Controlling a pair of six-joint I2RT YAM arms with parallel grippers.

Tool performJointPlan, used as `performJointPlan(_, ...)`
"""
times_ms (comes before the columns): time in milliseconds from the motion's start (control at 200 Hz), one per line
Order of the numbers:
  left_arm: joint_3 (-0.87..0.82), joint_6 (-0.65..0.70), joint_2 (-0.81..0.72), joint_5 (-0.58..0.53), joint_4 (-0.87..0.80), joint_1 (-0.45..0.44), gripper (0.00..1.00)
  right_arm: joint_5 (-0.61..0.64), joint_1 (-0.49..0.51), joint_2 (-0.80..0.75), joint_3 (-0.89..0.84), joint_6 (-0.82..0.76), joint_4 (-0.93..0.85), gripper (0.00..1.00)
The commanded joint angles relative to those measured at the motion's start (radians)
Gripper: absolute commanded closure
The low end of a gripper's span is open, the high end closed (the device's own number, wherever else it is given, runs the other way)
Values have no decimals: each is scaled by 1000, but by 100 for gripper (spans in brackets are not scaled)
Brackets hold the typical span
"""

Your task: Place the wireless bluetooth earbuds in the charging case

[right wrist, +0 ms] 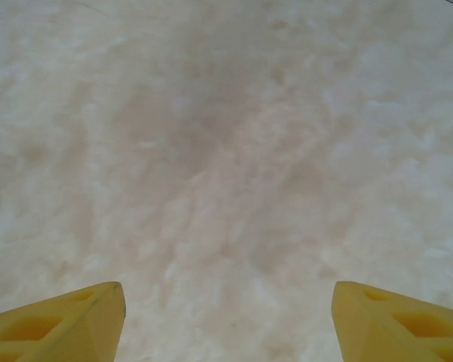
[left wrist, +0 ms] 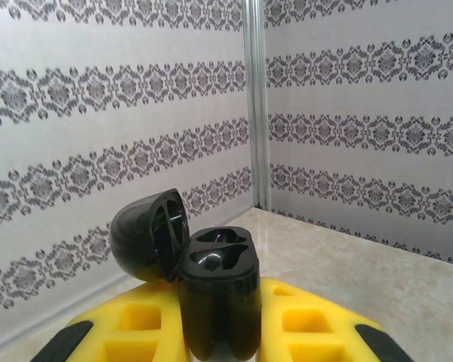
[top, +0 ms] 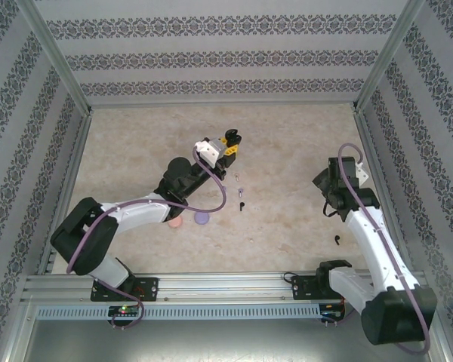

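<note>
Left gripper (left wrist: 219, 339) clamps the one black case (left wrist: 215, 294), lid open. Right gripper (right wrist: 228, 324) spread wide, empty. On the table (top: 287, 143), probably four tiny buds: pale earbud, purple earbud (top: 240, 190), black earbud (top: 242, 205) just beside it, second black earbud (top: 337, 240) well apart.

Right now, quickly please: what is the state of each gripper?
Left gripper: closed on the black charging case, its lid open.
Right gripper: open, holding nothing.

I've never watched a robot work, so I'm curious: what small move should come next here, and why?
Probably the right gripper should swing toward the black earbud lying beside its arm. It hangs open over bare table, while the left gripper holds the black charging case with its lid open and both sockets looking empty.
</note>
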Motion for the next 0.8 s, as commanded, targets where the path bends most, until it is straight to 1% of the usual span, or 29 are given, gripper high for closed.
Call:
performJointPlan(0,-24,-98,74,5,147,10,100,-37,-78,49,21,41,-80,27)
performJointPlan(90,-21,-123,115,-1,164,9,100,-66,-159,84,-6,59,-69,27)
performJointPlan(180,-14,-106,97,-9,109,9,100,-86,-223,115,-43,86,-38,27)
performJointPlan(255,-21,-91,83,0,111,9,100,-107,-258,140,-74,97,12,27)
performJointPlan(320,-16,-84,79,10,92,9,100,-114,-265,163,-72,93,20,27)
performJointPlan(405,-10,-108,77,17,82,8,100,-112,-265,175,-57,85,5,27)
performJointPlan(475,1,-132,76,32,68,7,100,-100,-265,154,-54,80,-3,26)
performJointPlan(580,23,-154,70,53,40,4,100,-47,-261,100,-50,75,-22,25)
performJointPlan(689,86,-177,59,91,-47,-1,100,7,-256,68,-60,91,-27,24)
performJointPlan(794,161,-179,53,140,-141,-12,100,44,-246,105,-56,92,-39,23)
